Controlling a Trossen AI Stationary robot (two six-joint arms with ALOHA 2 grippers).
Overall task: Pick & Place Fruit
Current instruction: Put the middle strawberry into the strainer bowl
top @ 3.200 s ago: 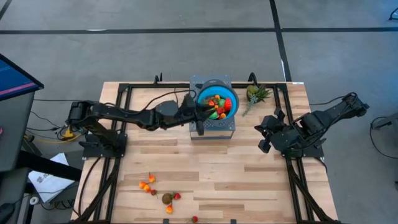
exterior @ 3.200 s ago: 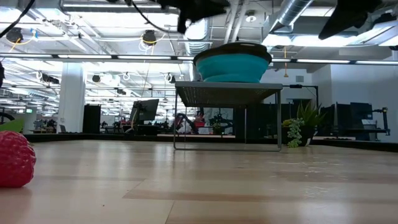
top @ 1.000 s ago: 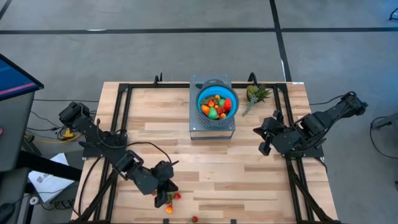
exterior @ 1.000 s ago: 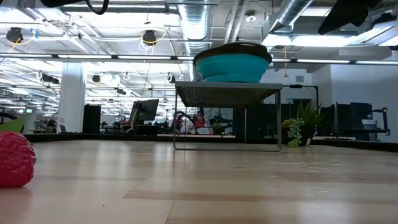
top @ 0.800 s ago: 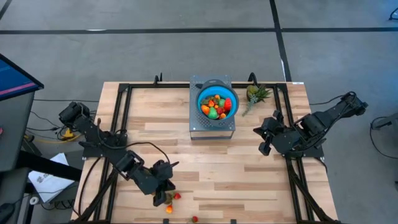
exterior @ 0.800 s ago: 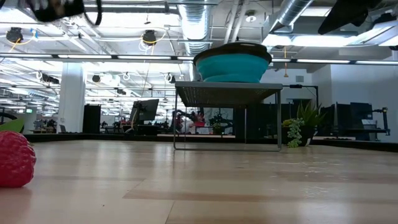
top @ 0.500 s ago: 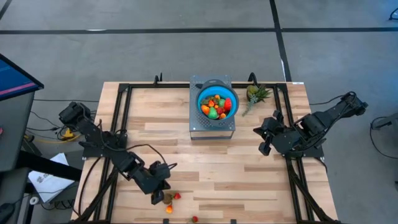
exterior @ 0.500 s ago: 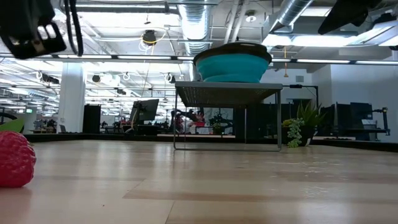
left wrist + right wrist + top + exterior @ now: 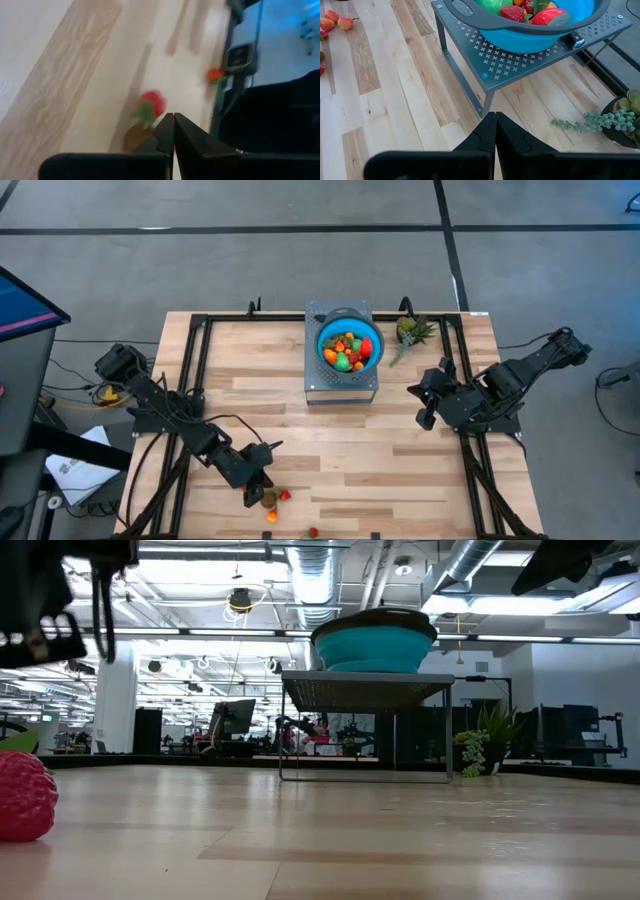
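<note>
The blue bowl (image 9: 346,346) sits on a grey perforated stand (image 9: 340,388) at the table's far middle and holds several toy fruits (image 9: 532,10). Loose fruits lie near the near edge: a brown one (image 9: 268,500), a red strawberry (image 9: 285,496), an orange one (image 9: 272,517) and another red one (image 9: 313,531). My left gripper (image 9: 252,492) is shut and hangs just left of the brown fruit (image 9: 136,141) and strawberry (image 9: 153,104). My right gripper (image 9: 424,402) is shut and waits at the table's right, facing the stand (image 9: 520,60).
A spiky green-leaved pineapple-like piece (image 9: 408,331) stands right of the bowl. Black rails (image 9: 196,370) run along the table's left, right and far sides. In the low view a strawberry (image 9: 25,796) lies close to the camera. Bare wood (image 9: 350,450) lies between the stand and the loose fruits.
My left gripper has come down toward the loose fruits at the near edge, drifting slightly toward the table's left, and has shut. In the low view it has moved from the top middle to the upper left. The right arm and the fruits have kept still.
</note>
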